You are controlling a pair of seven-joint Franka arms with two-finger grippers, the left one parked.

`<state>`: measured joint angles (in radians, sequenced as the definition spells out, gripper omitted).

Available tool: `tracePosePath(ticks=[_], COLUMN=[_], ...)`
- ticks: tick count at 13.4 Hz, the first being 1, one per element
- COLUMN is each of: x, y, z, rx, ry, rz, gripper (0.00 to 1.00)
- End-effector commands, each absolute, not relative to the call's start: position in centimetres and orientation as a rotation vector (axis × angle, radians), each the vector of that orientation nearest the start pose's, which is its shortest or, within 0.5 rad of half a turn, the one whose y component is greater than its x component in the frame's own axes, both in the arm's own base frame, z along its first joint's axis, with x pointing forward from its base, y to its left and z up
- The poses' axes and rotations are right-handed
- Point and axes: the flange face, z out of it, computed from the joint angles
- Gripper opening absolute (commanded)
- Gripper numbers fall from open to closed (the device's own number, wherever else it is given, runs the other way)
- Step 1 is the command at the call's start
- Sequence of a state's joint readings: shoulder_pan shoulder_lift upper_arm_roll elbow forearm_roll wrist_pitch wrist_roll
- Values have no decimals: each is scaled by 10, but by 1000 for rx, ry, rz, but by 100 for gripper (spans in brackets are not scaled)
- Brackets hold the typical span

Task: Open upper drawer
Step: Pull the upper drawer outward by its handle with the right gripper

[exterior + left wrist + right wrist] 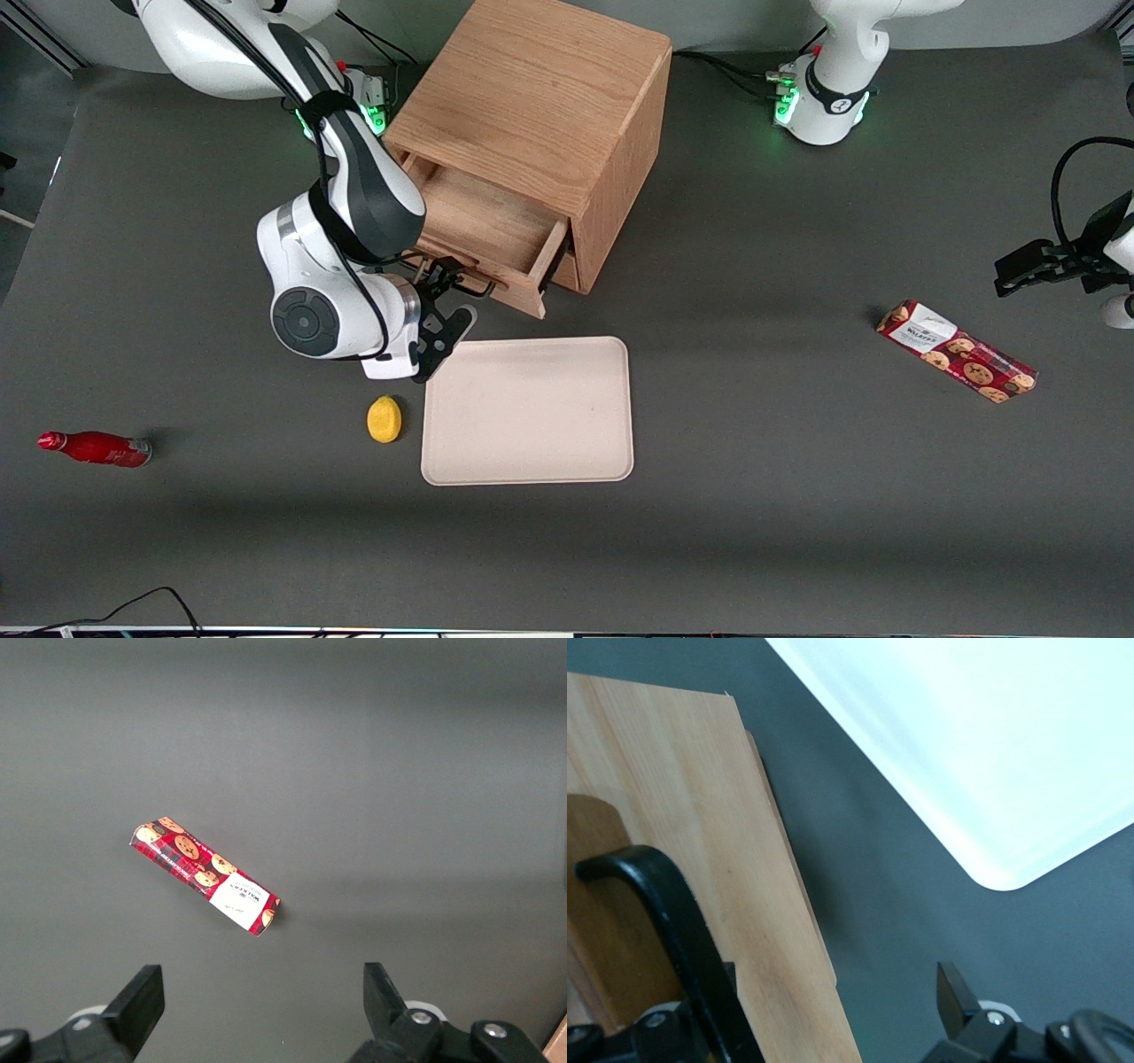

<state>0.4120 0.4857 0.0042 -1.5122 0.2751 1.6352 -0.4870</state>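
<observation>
The light-oak cabinet [532, 97] stands at the back of the table. Its upper drawer [483, 221] is pulled well out toward the front camera, and its wooden floor shows. The thin dark wire handle [476, 288] sits on the drawer's front panel [700, 815]. My right gripper [450, 299] is right at that handle with its jaws wide apart. In the right wrist view the handle [664, 904] runs close along one finger, and the other fingertip [954, 992] hangs over the grey table. The gripper [824, 1019] clamps nothing. The lower drawer is mostly hidden under the open one.
A cream tray [527, 412] lies just nearer the camera than the drawer and shows in the right wrist view [992, 744]. A yellow lemon [384, 418] lies beside it. A red bottle [96, 448] lies toward the working arm's end. A cookie pack [957, 351] lies toward the parked arm's end.
</observation>
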Motion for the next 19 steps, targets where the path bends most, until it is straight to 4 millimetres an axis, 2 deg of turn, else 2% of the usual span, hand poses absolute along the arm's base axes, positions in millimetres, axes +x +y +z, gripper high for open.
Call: tracePosePath(ticks=[1,19], x=[599,654], y=[283,234], z=[359,355], rx=[-2557,-2519], ry=[-1198,-1288], rz=[483,366], gripper=[100,100])
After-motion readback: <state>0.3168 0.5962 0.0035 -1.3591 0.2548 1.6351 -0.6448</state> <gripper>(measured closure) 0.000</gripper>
